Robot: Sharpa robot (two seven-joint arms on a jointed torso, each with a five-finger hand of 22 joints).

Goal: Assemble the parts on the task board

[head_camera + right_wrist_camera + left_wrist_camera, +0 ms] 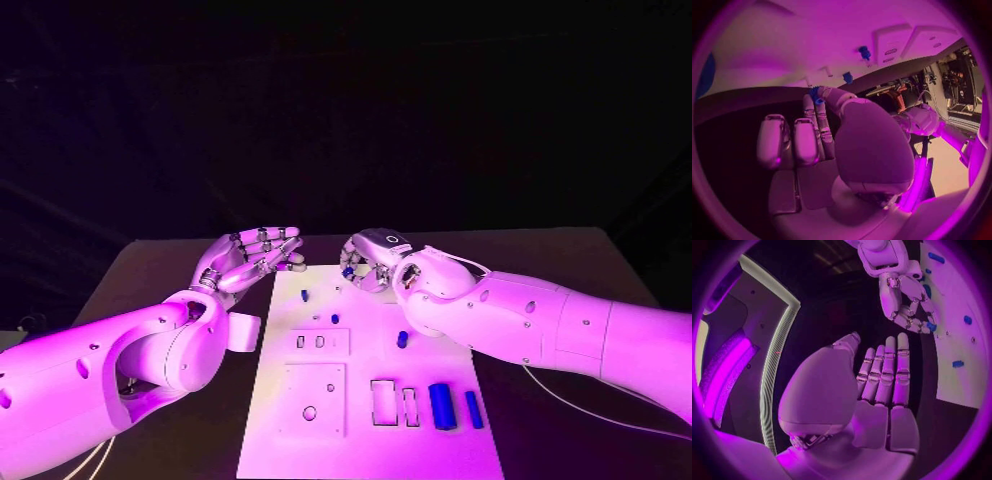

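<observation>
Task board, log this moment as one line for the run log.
left hand: open, beside task board | right hand: pinching small blue part above board's far end | two blue bars: lying on board

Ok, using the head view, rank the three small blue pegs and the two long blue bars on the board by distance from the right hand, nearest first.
From the right hand:
1. Left peg, at the board's far left edge, and middle peg beside it: too close to call.
2. Right peg, mid-board, rightward.
3. Long bars, near right corner.
</observation>
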